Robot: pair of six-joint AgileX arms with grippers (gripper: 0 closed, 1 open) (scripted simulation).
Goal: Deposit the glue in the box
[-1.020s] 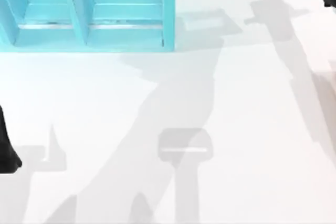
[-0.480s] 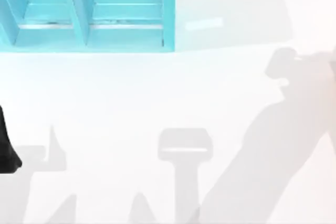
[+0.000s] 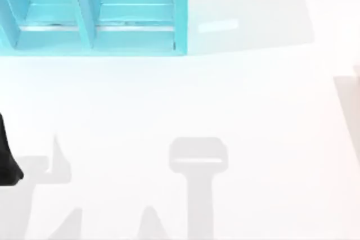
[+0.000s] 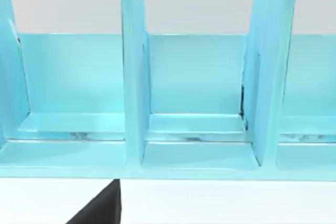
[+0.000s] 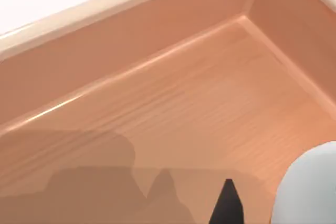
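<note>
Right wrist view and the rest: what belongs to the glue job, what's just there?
Job: wooden box; right tool above its floor; pale rounded thing, perhaps the glue.
Not the job: turquoise shelf; left arm, parked at left edge of table.

Bright, even light falls on the white table (image 3: pixel 253 111), casting soft grey shadows across its near half. A pale turquoise tint spills rightward from the turquoise structure (image 3: pixel 135 26). Thin glare streaks line its shelf ledges in the left wrist view. Under the right wrist camera, diffuse shadows cross the wooden box (image 5: pixel 173 108) floor; a pale rounded shape at the frame's corner is blurred.
</note>
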